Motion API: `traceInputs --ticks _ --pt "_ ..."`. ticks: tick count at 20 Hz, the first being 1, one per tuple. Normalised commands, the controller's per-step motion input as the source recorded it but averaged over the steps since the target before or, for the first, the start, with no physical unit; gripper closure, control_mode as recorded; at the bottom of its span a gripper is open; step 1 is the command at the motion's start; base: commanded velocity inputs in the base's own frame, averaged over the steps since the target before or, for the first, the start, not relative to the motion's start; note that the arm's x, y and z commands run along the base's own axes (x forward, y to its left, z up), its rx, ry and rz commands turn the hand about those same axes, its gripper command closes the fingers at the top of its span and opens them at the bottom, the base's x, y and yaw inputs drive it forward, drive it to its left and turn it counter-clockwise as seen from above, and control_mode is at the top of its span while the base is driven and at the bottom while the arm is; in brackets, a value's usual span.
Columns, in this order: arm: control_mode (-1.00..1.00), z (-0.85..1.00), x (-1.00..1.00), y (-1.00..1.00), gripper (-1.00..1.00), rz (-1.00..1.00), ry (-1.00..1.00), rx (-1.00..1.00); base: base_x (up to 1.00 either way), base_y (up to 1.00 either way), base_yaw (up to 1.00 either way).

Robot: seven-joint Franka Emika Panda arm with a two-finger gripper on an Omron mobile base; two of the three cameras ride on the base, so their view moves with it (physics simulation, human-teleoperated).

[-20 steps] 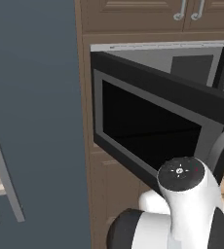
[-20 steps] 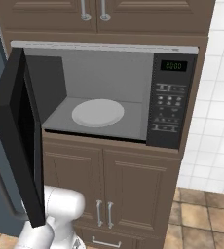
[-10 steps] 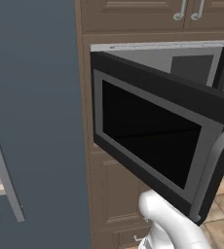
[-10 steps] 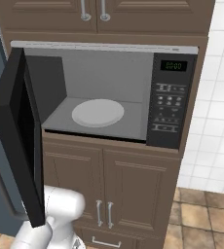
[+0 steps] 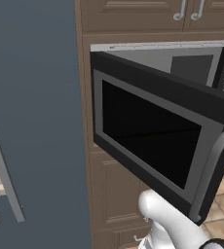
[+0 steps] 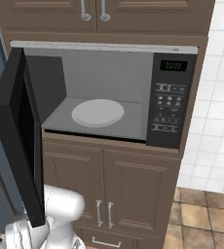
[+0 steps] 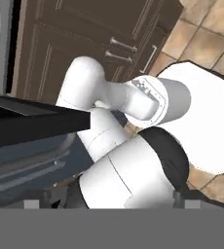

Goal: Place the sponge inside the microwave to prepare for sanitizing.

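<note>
grey microwave [image 6: 104,87] cavity stands ready, door [image 5: 153,141] swung open and white plate [image 6: 98,113] bare; jaws spread wide, gripping nothing, so fetching and placing the sponge remain.

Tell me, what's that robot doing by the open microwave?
The microwave is open, with its door swung wide to the left. Inside, the white round plate has nothing on it, so the sponge is not in there yet. The white robot arm is folded down low in front of the brown cupboards underneath. Its gripper is open and holds nothing.
</note>
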Motion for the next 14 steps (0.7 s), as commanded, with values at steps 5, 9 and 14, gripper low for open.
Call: traceInputs --ticks 5,9,14 --pt "-1.0 0.0 0.9 -0.71 -1.0 0.38 0.0 0.52 0.0 0.0 0.0" --pt "-1.0 -0.01 1.0 -0.19 -1.0 0.38 -0.01 0.25 0.0 0.0 0.0" --pt "-1.0 0.04 1.0 0.07 -1.0 0.31 0.07 0.42 0.0 0.0 0.0"
